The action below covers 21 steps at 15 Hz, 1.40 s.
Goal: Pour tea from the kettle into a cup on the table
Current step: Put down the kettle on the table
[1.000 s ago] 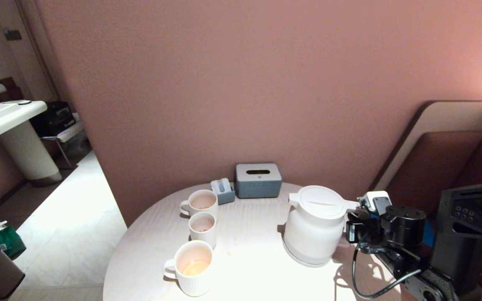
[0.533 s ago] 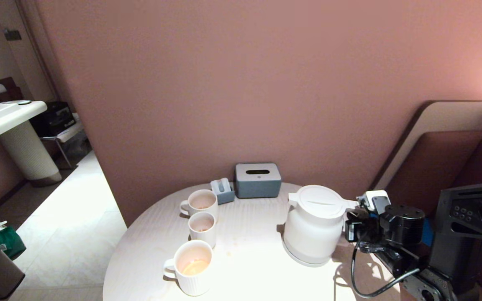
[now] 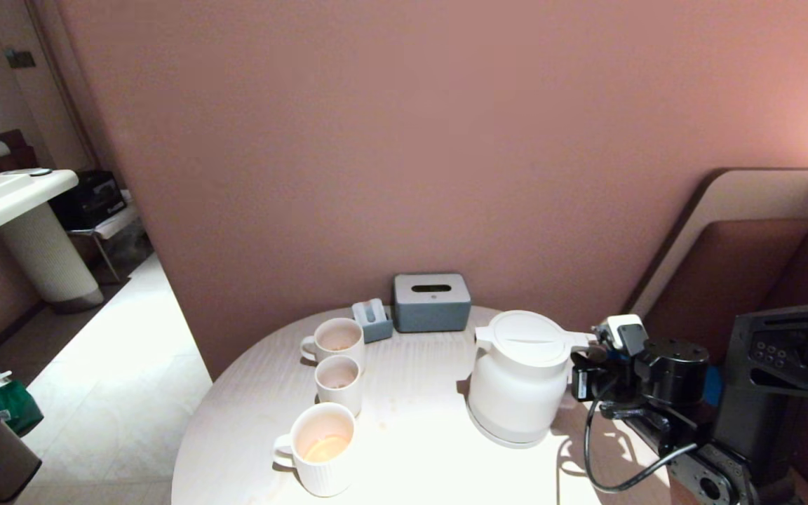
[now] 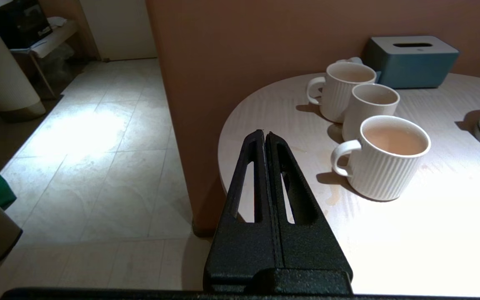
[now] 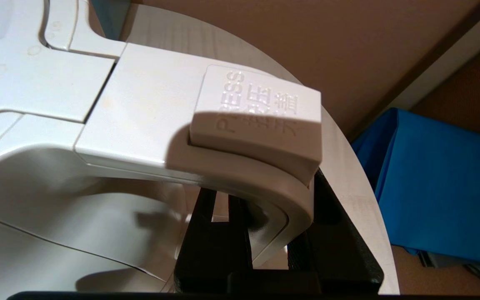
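Gripping: my right gripper (image 5: 261,233) is clamping the kettle (image 3: 516,379) by its loop handle (image 5: 240,175).
Changing: kettle is sliding slightly leftward on the table (image 3: 411,449).
Idling: my left gripper (image 4: 265,139) is sitting closed beside the table.
Surrounding: three ribbed cups, nearest cup (image 3: 322,449) holding tea (image 4: 394,139).

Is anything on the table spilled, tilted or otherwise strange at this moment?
A few small amber drips stain the table beside the nearest cup, which holds tea. The kettle stands upright, its handle between the right gripper fingers.
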{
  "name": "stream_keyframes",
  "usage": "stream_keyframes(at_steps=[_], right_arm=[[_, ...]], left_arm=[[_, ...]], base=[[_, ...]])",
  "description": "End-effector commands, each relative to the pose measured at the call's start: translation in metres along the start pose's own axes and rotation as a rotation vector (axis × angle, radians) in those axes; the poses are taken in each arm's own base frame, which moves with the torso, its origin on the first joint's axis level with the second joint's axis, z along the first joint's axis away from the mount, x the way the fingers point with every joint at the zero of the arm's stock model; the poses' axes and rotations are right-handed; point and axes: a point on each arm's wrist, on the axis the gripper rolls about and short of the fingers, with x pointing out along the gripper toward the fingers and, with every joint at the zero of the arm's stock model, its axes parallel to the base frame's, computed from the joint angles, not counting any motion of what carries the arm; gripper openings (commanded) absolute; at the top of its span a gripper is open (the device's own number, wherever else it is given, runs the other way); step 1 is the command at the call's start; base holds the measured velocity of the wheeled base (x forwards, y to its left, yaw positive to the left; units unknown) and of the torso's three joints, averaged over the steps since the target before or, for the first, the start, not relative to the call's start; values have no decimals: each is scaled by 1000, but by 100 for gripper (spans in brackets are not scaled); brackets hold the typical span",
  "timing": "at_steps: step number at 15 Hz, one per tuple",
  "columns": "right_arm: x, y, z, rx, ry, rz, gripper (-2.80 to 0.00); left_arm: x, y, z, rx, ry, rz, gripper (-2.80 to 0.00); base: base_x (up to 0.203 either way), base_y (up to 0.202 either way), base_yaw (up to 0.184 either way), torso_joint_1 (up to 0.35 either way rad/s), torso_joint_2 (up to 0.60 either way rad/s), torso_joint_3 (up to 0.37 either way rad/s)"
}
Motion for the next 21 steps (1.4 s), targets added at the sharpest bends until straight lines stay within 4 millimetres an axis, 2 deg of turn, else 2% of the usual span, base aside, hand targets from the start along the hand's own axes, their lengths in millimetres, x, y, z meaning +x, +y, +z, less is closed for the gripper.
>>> stream_keyframes(at_steps=[1,7,11,18,19,21], right_arm=[[-1,0,4,7,-37,-1,-280],[-5,-2,8,6,-45,-34,-280],[-1,-1,-1,-4,-18,-46,-280],[-3,-1,3,0,-32,-44,-280],[-3,-1,3,0,-34,-44,0],[-5,-1,6,13,-44,-45,0]], left_arm=[[0,0,0,0,-1,0,-280],[0,0,0,0,-1,0,-280],[0,0,0,0,-1,0,-280],[0,0,0,0,-1,0,-280],[0,0,0,0,-1,0,-280],[0,0,0,0,-1,0,-280]], base=[[0,0,0,0,0,0],[0,0,0,0,0,0],[0,0,0,0,0,0],[0,0,0,0,0,0],[0,0,0,0,0,0],[0,0,0,0,0,0]])
